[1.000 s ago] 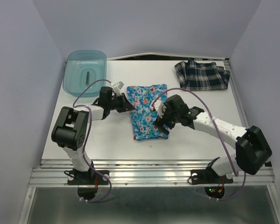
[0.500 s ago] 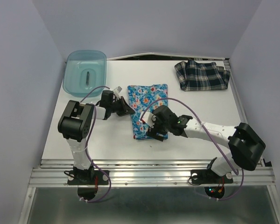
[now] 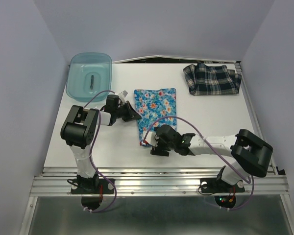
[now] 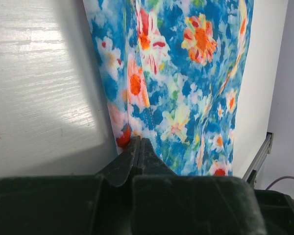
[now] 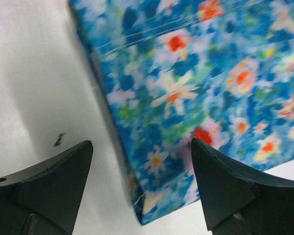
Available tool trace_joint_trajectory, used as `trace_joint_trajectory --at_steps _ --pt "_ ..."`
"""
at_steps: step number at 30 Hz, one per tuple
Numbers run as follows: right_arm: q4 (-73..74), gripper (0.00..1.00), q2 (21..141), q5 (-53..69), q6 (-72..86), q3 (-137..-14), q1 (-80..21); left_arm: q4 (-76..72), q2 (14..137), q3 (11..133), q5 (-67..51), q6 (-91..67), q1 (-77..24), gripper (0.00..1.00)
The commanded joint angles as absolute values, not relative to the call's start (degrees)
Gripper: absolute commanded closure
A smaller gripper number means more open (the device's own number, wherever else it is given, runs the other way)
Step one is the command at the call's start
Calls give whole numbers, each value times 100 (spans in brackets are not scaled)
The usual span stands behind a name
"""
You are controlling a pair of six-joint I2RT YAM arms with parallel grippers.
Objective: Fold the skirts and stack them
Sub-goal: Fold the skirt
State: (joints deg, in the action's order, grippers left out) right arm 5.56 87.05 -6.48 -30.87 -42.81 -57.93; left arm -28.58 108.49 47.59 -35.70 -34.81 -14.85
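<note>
The bright blue flowered skirt [image 3: 156, 111] lies folded into a broad rectangle at the table's middle, filling the left wrist view [image 4: 186, 73] and the right wrist view [image 5: 196, 83]. My left gripper [image 3: 136, 116] is shut, its tips [image 4: 139, 143] resting on the skirt's left edge; no cloth shows between the jaws. My right gripper [image 3: 151, 145] stands open low over the skirt's near edge, toward its near-right corner, one finger [image 5: 63, 169] over bare table, the other finger [image 5: 218, 178] over the cloth. The navy-and-white plaid skirt [image 3: 211, 79] lies bunched at the far right.
A translucent teal bin [image 3: 76, 83] sits at the far left with a small dark item [image 3: 91, 80] inside. A dark speck [image 5: 59, 139] marks the white table [image 3: 206, 117] beside the skirt's corner. Purple walls close in on both sides.
My right gripper has travelled from over the flowered skirt's right side toward me and left, to its near edge, by the near-right corner. The left arm's elbow shifted a little; its gripper stays on the skirt's edge.
</note>
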Motion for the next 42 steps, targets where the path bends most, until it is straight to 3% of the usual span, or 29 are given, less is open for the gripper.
trace_joint_trajectory --at_steps 1,4,11,12,14,15,26,36,42 --pt "-823 15 9060 -1528 -3427 -3938 -5854 -2505 10942 4685 -3164 -3243 -1406 100" --pt "-1159 18 9403 -1854 -3585 -3841 -5854 -2496 10916 4676 -3190 -3226 -1406 100" --pt "-1494 51 9624 -1662 -4218 -3323 -5854 -2443 10916 4693 -3234 -3182 -1345 100" --pt "-1477 67 9624 -1548 -4236 -3261 -5854 -2443 10916 4693 -3234 -3182 -1345 100" --pt "-1231 83 9485 -1355 -4158 -3270 -5854 -2443 10881 4685 -3226 -3173 -1345 100" --pt "-1100 99 9379 -1066 -4105 -3287 -5854 -2443 10829 4658 -3234 -3182 -1336 100" --pt "1554 99 8596 738 -3411 -4341 -5854 -2487 9573 4360 -3954 -2961 -1336 98" --pt "2082 99 8482 993 -2884 -4534 -5854 -2944 9659 4386 -4500 -3226 -1441 97" --pt "2390 99 8473 1151 -2743 -4816 -5854 -2910 10044 4394 -4193 -3208 -1573 100"
